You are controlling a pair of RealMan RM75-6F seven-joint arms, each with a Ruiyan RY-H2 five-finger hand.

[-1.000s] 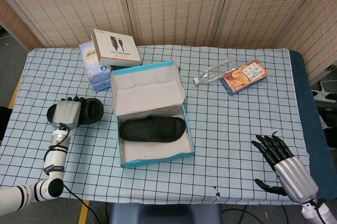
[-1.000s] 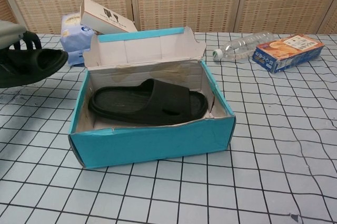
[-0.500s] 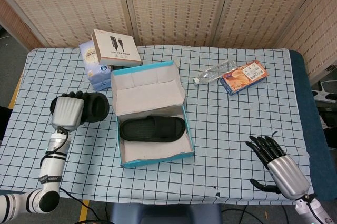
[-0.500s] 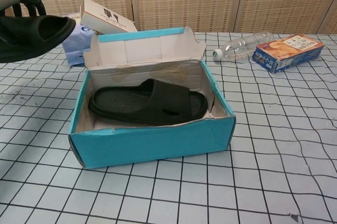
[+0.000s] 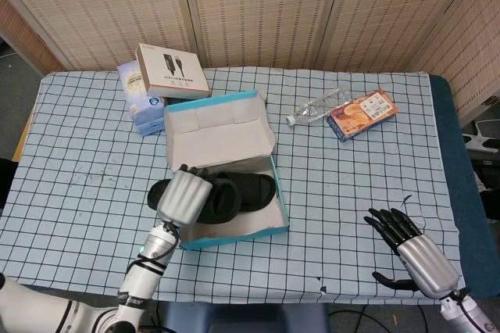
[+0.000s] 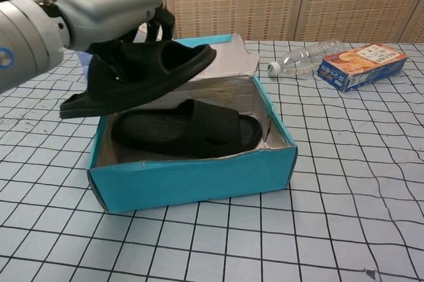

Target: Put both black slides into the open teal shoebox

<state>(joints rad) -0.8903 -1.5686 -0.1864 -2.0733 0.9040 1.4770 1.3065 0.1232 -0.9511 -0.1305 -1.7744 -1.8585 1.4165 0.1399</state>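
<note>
Left hand (image 6: 99,7) fingers (image 6: 165,20) clamped on a black slide (image 6: 136,73), held tilted above the open teal shoebox (image 6: 192,179), heel end past the box's 9 o'clock wall. Second black slide (image 6: 199,130) lies flat inside the box, partly hidden under the held one in head view. Right hand (image 5: 410,251) at the worktop's (image 5: 351,184) 5 o'clock corner, fingers (image 5: 387,223) apart, holding nothing, wrist cut off by frame edge

Open teal shoebox (image 6: 192,179), one black slide (image 6: 189,130) lying inside, second black slide (image 6: 139,73) tilted above it
</note>
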